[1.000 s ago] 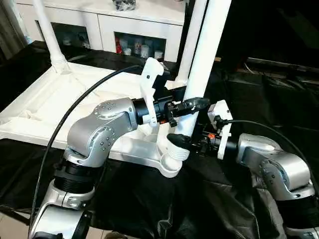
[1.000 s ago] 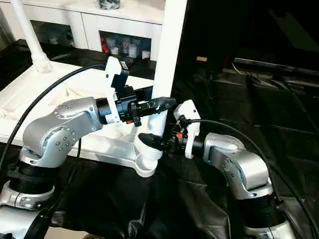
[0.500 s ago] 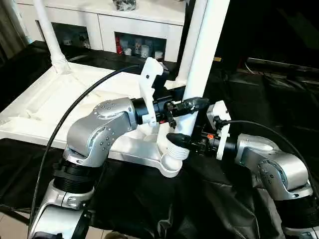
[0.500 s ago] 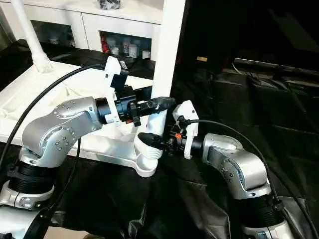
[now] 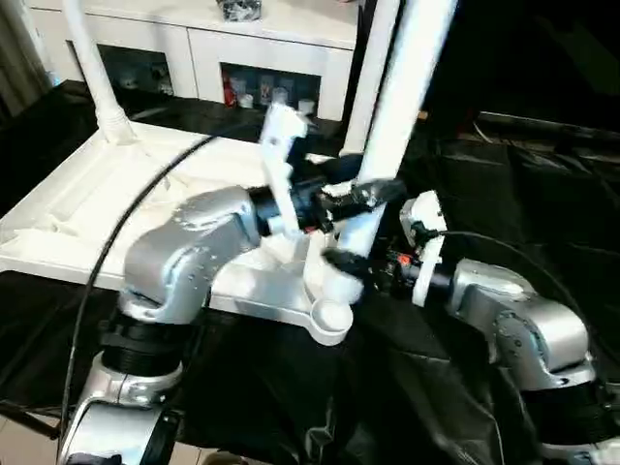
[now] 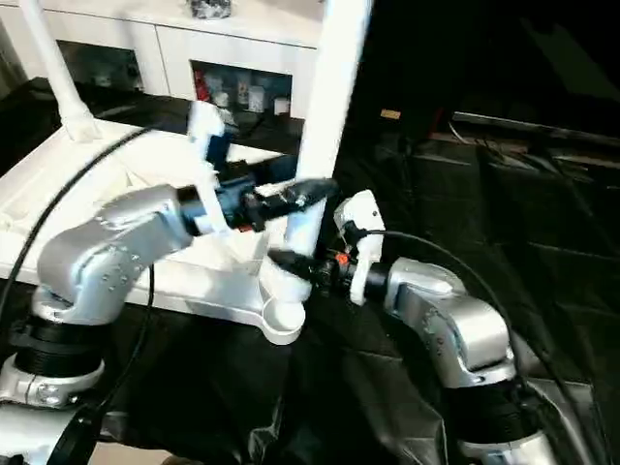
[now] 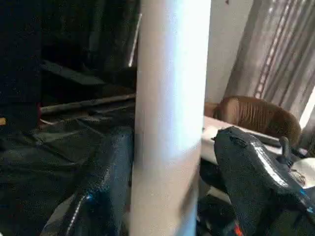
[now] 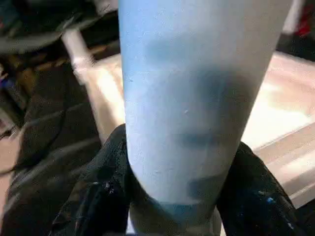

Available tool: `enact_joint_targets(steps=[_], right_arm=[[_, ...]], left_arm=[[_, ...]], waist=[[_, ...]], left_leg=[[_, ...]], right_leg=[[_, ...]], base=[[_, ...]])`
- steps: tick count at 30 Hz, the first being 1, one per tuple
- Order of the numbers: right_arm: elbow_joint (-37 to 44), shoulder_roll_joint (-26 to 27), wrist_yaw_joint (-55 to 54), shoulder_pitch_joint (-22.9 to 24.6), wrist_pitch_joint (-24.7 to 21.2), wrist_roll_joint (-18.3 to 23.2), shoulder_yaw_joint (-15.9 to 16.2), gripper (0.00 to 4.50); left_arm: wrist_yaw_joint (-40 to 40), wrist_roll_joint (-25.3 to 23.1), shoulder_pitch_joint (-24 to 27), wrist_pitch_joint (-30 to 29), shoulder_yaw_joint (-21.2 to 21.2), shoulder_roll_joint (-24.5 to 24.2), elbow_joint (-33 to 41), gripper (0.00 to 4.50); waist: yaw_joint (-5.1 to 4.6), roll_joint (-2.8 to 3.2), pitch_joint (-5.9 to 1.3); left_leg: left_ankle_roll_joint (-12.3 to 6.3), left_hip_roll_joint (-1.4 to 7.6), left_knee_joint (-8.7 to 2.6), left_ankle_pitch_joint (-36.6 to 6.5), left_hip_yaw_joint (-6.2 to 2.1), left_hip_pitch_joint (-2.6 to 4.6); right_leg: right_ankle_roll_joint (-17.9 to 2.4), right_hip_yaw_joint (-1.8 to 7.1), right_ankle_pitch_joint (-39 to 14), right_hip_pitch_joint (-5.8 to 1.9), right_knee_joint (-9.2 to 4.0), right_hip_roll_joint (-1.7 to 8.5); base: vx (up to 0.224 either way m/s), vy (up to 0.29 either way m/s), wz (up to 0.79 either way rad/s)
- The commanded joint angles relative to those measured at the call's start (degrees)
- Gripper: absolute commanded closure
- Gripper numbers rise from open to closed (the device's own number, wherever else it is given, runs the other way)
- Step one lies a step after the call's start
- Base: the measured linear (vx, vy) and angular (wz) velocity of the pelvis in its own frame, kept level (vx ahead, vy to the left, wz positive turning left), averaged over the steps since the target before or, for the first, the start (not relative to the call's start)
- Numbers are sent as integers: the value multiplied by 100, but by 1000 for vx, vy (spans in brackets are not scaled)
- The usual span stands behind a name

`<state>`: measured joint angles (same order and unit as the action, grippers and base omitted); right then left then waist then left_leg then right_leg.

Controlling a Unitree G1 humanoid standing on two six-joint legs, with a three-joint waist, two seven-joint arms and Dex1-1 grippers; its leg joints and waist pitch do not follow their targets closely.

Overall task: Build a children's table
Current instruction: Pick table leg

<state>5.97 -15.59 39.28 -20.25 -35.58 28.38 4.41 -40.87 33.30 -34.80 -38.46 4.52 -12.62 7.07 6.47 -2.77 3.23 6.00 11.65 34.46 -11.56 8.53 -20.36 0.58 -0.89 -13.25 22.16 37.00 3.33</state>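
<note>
White plastic makes up the children's table (image 5: 116, 194), which lies upside down on the black-covered worktop (image 5: 542, 194), ribbed underside up. One leg (image 5: 402, 87) stands over the near corner socket (image 5: 329, 315), its lower end just above or in the socket mouth; the blur hides which. Only the right jaws hold this leg. The left jaws (image 5: 373, 192) open around it partway up, one black finger (image 7: 106, 182) near its side and the other finger (image 7: 251, 172) a little off the far side. The right jaws (image 5: 344, 262) clasp it lower down, just above the socket, fingers (image 8: 106, 196) pressed to both sides.

Beyond the left jaws a second leg (image 5: 363, 68) rises close behind the held one, and a third leg (image 5: 92, 68) stands at the far corner, well apart. Past the worktop sits a white cabinet (image 5: 194, 39) with small items on its open shelves. A black cable (image 5: 126, 223) arcs over the left forearm (image 5: 189, 257), crossing in front of the tabletop.
</note>
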Motion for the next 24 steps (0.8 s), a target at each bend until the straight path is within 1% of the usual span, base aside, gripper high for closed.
enact_joint_targets(steps=[1, 2, 4, 6, 7, 8, 9, 10, 11, 12, 13, 14, 15, 16, 17, 18, 19, 20, 21, 22, 23, 24], right_arm=[[-23, 34, -254, 38, 147, -41, -263, 261], [7, 103, -385, 82, 200, -41, -339, 261], [97, 197, -641, 196, 316, -66, -484, 261], [145, 206, -752, 250, 347, -120, -534, 261], [203, 176, -857, 317, 393, -238, -547, 261], [203, 176, -857, 317, 393, -238, -547, 261], [212, 154, -997, 352, 444, -382, -548, 261], [187, 137, -1148, 380, 542, -558, -539, 261], [145, 158, -1289, 408, 693, -710, -541, 261], [101, 193, -1454, 453, 835, -868, -542, 261], [65, 237, -1656, 534, 938, -1009, -533, 261], [63, 256, -1731, 587, 964, -1041, -534, 261], [59, 275, -1804, 651, 979, -1067, -545, 261], [56, 284, -1849, 685, 1002, -1094, -554, 261], [54, 292, -1887, 713, 1022, -1116, -562, 261], [95, 325, -2059, 844, 1077, -1200, -599, 261], [128, 347, -2135, 899, 1087, -1242, -618, 261], [201, 359, -2216, 1013, 1111, -1315, -616, 261], [255, 365, -2265, 1095, 1129, -1364, -611, 261], [281, 369, -2282, 1145, 1156, -1394, -599, 261], [333, 377, -2316, 1241, 1209, -1452, -576, 261], [470, 455, -2441, 1539, 1320, -1539, -543, 261]], left_arm=[[1, 91, 103, -48, -44, -21, 159, 151], [4, 56, 220, -72, -25, -90, 228, 151], [110, -95, 488, 2, -45, -204, 360, 151], [227, -175, 607, 46, -123, -244, 392, 151], [396, -430, 731, 295, -188, -314, 380, 151], [396, -430, 731, 295, -188, -314, 380, 151], [584, -756, 790, 460, -135, -417, 275, 151], [763, -1179, 851, 692, 3, -568, 132, 151], [899, -1573, 912, 938, 154, -723, -26, 151], [1041, -1941, 995, 1228, 273, -859, -206, 151], [1124, -2139, 1127, 1484, 299, -958, -385, 151], [1070, -1998, 1215, 1401, 221, -944, -393, 151], [1005, -1863, 1316, 1306, 151, -942, -385, 151], [991, -1831, 1373, 1303, 123, -941, -377, 151], [979, -1805, 1421, 1300, 100, -941, -370, 151], [996, -1771, 1638, 1365, 7, -923, -273, 151], [1010, -1773, 1736, 1415, -46, -897, -218, 151], [1078, -1884, 1851, 1586, -65, -896, -142, 151], [1205, -2009, 1957, 1643, -73, -914, -80, 151], [1297, -2049, 1994, 1669, -102, -897, -77, 151], [1476, -2128, 2066, 1720, -160, -865, -70, 151], [1884, -2241, 2293, 2049, -356, -687, -51, 151]], waist=[[1, 78, -383], [13, 113, -387], [5, 143, -378], [-6, 132, -376], [-12, 141, -370], [-12, 130, -365], [-22, 109, -361], [-21, 112, -358], [-20, 101, -350], [-33, 85, -345], [-39, 98, -343], [-45, 129, -346], [-51, 153, -367], [-60, 165, -367], [-58, 159, -381], [-48, 218, -384], [-61, 174, -369], [-51, 208, -368], [-56, 198, -353], [-58, 204, -346], [-64, 202, -340], [-72, 197, -329]], left_leg=[[205, 31, -380, -217, 60, 6], [219, 30, -379, -223, 57, 12], [243, 35, -387, -295, 57, 14], [245, 37, -397, -344, 58, 15], [270, 30, -399, -377, 56, 12], [265, 35, -409, -390, 47, 3], [268, 39, -413, -418, 51, 7], [261, 40, -417, -459, 46, 11], [252, 38, -424, -484, 46, 6], [266, 29, -431, -523, 47, 7], [300, 26, -437, -520, 46, 10], [331, 29, -442, -531, 41, 15], [375, 34, -433, -514, 46, 33], [384, 37, -439, -513, 40, 24], [382, 36, -430, -458, 39, 21], [378, 31, -418, -429, 37, 22], [361, 31, -425, -456, 43, 0], [360, 31, -424, -507, 43, 6], [345, 32, -430, -609, 46, 1], [330, 32, -437, -735, 48, 13], [316, 40, -443, -806, 46, 8], [306, 45, -453, -915, 41, 0]], right_leg=[[-1220, 154, 687, -332, -357, 270], [-1208, 156, 676, -330, -352, 272], [-1152, 157, 619, -320, -364, 269], [-1094, 157, 547, -323, -380, 259], [-1070, 155, 462, -319, -385, 254], [-1040, 152, 407, -328, -403, 258], [-966, 156, 314, -327, -418, 256], [-881, 158, 192, -316, -427, 259], [-807, 161, 89, -314, -447, 262], [-679, 166, -114, -309, -463, 260], [-580, 170, -213, -295, -462, 265], [-577, 170, -240, -285, -455, 270], [-644, 175, -99, -269, -429, 271], [-737, 169, 85, -265, -410, 258], [-778, 166, 242, -272, -396, 256], [-856, 166, 463, -255, -377, 249], [-893, 162, 543, -276, -386, 247], [-903, 164, 525, -269, -387, 248], [-892, 164, 432, -272, -409, 243], [-866, 168, 254, -264, -423, 245], [-851, 167, 159, -265, -437, 247], [-826, 170, -36, -270, -458, 257]], base=[[0, 0, 0], [0, 0, 0], [0, 0, 0], [0, 0, 0], [0, 0, 0], [0, 0, 0], [0, 0, 0], [0, 0, 0], [0, 0, 0], [0, 0, 0], [0, 0, 0], [0, 0, 0], [0, 0, 0], [0, 0, 0], [0, 0, 0], [0, 0, 0], [0, 0, 0], [0, 0, 0], [0, 0, 0], [0, 0, 0], [0, 0, 0], [0, 0, 0]])
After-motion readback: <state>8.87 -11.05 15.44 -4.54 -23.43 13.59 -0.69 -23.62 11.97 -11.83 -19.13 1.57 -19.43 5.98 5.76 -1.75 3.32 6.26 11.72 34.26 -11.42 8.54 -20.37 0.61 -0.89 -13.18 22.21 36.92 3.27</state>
